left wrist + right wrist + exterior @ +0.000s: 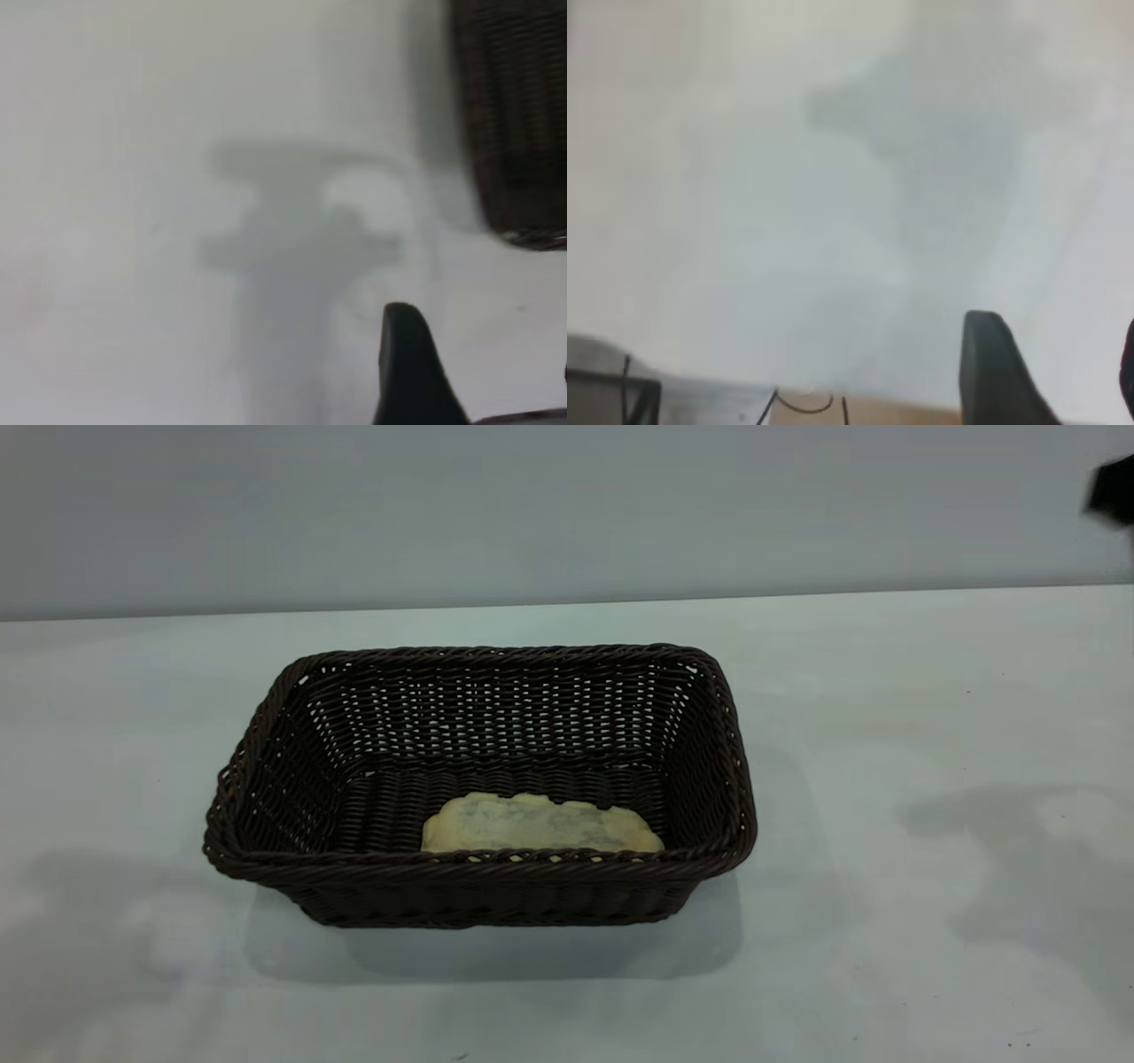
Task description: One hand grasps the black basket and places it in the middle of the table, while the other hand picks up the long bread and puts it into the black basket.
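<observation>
The black basket point(483, 868) stands upright in the middle of the white table point(930, 717). Inside it, against the near wall, the long bread point(540, 824) lies flat with its pale, grey-smudged underside up. My left gripper point(483, 341) hovers open over bare table, nothing between its fingers point(407, 363), and a corner of the basket point(514, 115) shows beyond it. My right gripper point(1056, 323) is also open and empty above bare table. In the exterior view only a black part of the right arm point(1112, 491) shows, high at the right edge.
The arms' shadows fall on the table left and right of the basket. A thin black cable point(802, 405) shows at the edge of the right wrist view. A grey wall stands behind the table's far edge.
</observation>
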{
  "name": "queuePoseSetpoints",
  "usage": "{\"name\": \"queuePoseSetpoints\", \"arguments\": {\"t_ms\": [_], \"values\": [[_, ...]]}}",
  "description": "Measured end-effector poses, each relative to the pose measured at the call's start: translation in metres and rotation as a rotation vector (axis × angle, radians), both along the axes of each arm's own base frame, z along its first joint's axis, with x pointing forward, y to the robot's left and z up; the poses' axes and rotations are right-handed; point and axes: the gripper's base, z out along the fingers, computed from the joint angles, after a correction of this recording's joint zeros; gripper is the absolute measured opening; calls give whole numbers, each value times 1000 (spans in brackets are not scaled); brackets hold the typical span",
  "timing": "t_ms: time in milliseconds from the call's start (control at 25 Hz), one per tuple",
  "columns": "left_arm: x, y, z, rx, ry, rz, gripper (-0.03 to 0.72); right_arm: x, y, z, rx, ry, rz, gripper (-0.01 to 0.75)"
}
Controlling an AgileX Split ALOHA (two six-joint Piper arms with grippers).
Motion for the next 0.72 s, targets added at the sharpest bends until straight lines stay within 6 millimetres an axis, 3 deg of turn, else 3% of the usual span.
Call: {"name": "queuePoseSetpoints", "arguments": {"t_ms": [200, 400, 520, 720], "values": [[-49, 17, 39, 72, -112, 110, 483, -47, -6, 39, 12, -71, -5, 329], [-106, 25, 70, 54, -289, 133, 483, -113, -12, 68, 69, -201, -4, 329], [-139, 29, 68, 43, -347, 136, 482, -151, -13, 78, 118, -291, 21, 329], [-180, 33, 40, 29, -372, 138, 482, -203, -15, 87, 180, -422, 60, 329]]}}
